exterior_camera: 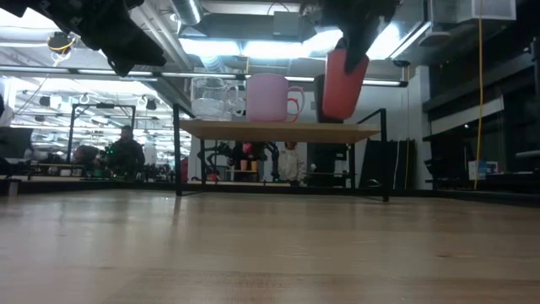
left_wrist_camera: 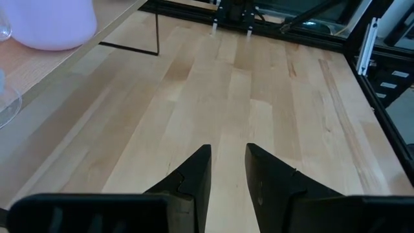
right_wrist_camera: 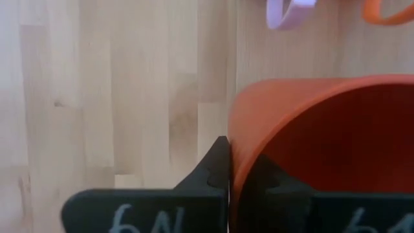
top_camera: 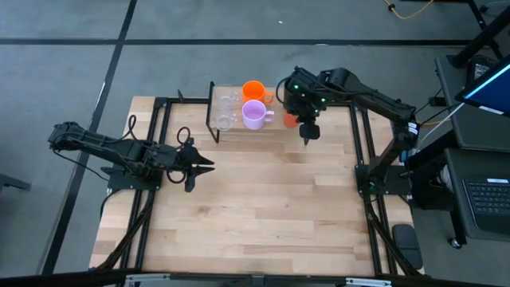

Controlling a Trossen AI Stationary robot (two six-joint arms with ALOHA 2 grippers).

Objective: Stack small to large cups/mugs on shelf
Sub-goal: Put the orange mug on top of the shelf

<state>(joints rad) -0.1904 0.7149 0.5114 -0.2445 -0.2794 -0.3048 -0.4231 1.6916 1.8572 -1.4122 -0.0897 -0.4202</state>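
The shelf (exterior_camera: 278,131) stands at the table's far edge. On its top board stand two clear glass cups (top_camera: 225,109), the orange mug (top_camera: 254,89) and the lilac mug (top_camera: 254,116). My right gripper (top_camera: 307,130) is shut on the red-orange cup (exterior_camera: 342,84), just above the shelf's right end. A dark shape (exterior_camera: 320,97) behind that cup may be the black cup; I cannot tell. My left gripper (top_camera: 201,166) hovers over the table's left middle, slightly open and empty, away from the shelf. My right gripper pinches the red-orange cup's wall at its rim (right_wrist_camera: 234,162), one finger (right_wrist_camera: 217,171) outside and one inside the cup. The fingers come from above, pointing down. The cup hangs below them, slightly tilted, lifted clear just above the shelf board.
Black frame rails (top_camera: 360,151) run along the table's left and right sides. Bare wooden tabletop (top_camera: 263,207) spreads in front of the shelf. A desk with a laptop (top_camera: 486,199) stands past the right edge. People show in the room behind, in the low view (exterior_camera: 126,152).
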